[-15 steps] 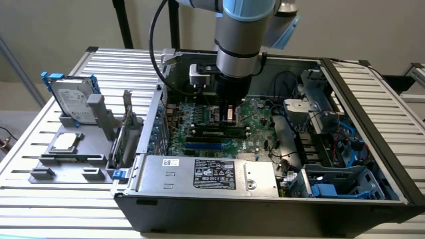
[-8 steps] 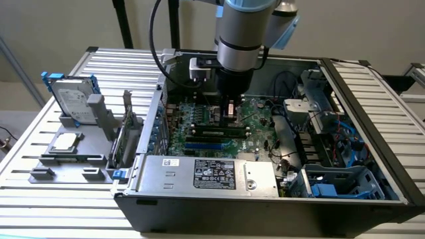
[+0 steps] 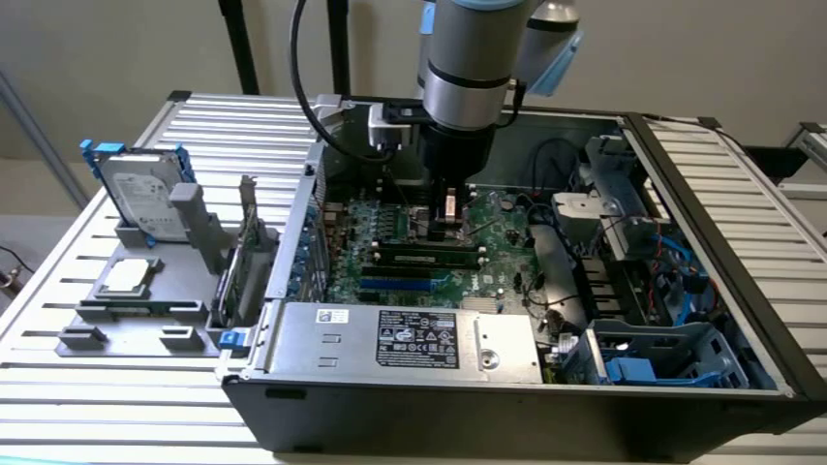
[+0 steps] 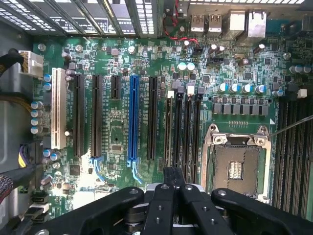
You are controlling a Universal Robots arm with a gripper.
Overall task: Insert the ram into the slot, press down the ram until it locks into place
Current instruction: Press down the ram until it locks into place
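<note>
PC case [image 3: 723, 194] interior, hand [image 4: 172, 178] above mobo [image 4: 122, 127]

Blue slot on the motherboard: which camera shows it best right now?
The wrist view: the blue slot runs its full length unobstructed, standing between black slots. The exterior view shows it as a short blue strip low on the motherboard, seen at an angle.

Silver-grey arm [image 3: 472, 58], blue joint cap, black cable, black jaws.
</note>
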